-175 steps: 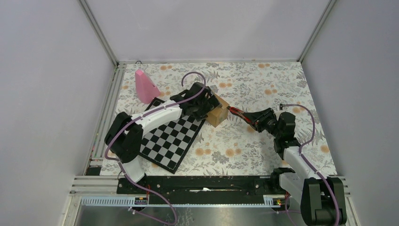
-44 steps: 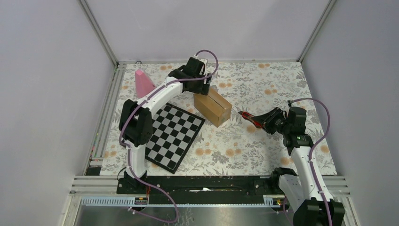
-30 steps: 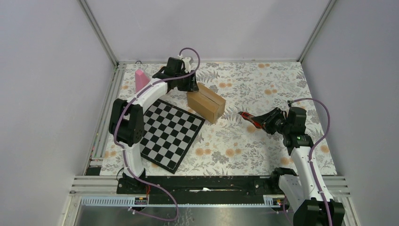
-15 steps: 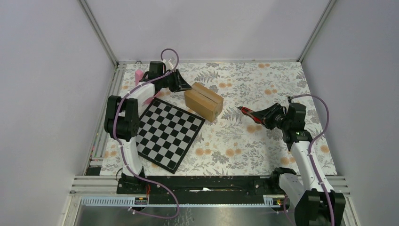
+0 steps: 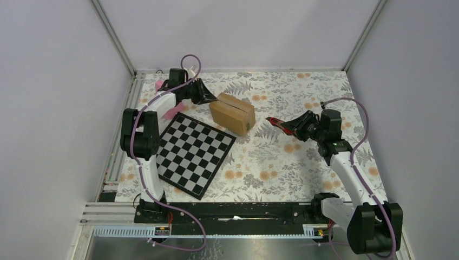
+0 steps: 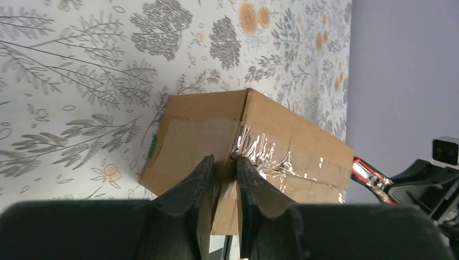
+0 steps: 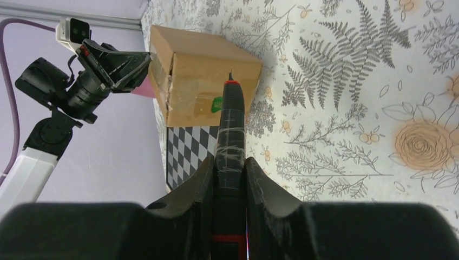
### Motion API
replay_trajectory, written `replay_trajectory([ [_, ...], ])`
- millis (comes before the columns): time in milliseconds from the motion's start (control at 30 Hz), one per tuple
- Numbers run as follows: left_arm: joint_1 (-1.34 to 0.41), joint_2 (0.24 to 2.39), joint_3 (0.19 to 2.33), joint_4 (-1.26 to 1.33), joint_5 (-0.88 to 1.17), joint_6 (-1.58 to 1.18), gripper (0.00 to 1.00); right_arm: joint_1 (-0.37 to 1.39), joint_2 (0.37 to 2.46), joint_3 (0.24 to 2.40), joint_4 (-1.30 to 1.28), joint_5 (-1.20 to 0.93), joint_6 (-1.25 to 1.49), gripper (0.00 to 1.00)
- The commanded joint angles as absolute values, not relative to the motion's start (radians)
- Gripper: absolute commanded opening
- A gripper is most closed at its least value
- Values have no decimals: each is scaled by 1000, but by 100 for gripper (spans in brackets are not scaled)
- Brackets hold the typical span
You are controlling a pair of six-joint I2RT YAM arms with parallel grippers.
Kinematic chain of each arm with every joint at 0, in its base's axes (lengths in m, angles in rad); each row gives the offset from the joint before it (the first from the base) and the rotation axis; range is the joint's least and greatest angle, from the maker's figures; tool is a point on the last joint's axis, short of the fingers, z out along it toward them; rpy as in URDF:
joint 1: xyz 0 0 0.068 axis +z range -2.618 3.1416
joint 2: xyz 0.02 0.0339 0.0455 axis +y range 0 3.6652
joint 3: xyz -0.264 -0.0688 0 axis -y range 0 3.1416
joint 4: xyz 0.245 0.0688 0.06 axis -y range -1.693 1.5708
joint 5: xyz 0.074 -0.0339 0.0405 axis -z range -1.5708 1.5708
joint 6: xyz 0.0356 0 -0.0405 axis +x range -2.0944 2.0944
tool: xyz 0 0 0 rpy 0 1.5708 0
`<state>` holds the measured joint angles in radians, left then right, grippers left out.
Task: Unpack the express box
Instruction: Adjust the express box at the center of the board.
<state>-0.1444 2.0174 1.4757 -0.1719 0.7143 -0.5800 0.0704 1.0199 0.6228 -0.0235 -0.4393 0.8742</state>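
Within lilac walls (image 5: pixel 233 32), floral table (image 5: pixel 303 92), express box (image 5: pixel 233 114).

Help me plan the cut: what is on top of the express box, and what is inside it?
Clear tape runs along the top seam of the express box; nothing else lies on it. It is closed, so the contents are hidden.

Left arm (image 5: pixel 157 105) reaching inward to the box, left gripper (image 6: pixel 224 162) low, jaws pinched almost together. Right arm (image 5: pixel 346 168) angled inward (elbow bent), right gripper (image 7: pixel 230 162) clamped on black cutter (image 7: pixel 230 124).
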Motion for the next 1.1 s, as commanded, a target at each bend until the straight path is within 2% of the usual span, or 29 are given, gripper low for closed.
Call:
replay_trajectory([
  [0, -132, 2074, 1458, -361, 426, -487, 17, 81, 1045, 694, 29, -398, 841, 0],
  [167, -140, 2068, 1477, -406, 344, -449, 19, 101, 1071, 715, 28, -378, 826, 0],
  [567, -208, 2088, 1575, -470, 253, -417, 33, 142, 1117, 757, 28, -331, 800, 0],
  [733, -247, 2046, 1552, -456, 192, -452, 35, 160, 1152, 795, 18, -289, 761, 0],
  [833, -259, 2002, 1522, -436, 167, -469, 40, 177, 1179, 834, 10, -264, 725, 0],
  [1067, -297, 1945, 1468, -436, 112, -538, 42, 204, 1312, 991, -23, -142, 574, 0],
])
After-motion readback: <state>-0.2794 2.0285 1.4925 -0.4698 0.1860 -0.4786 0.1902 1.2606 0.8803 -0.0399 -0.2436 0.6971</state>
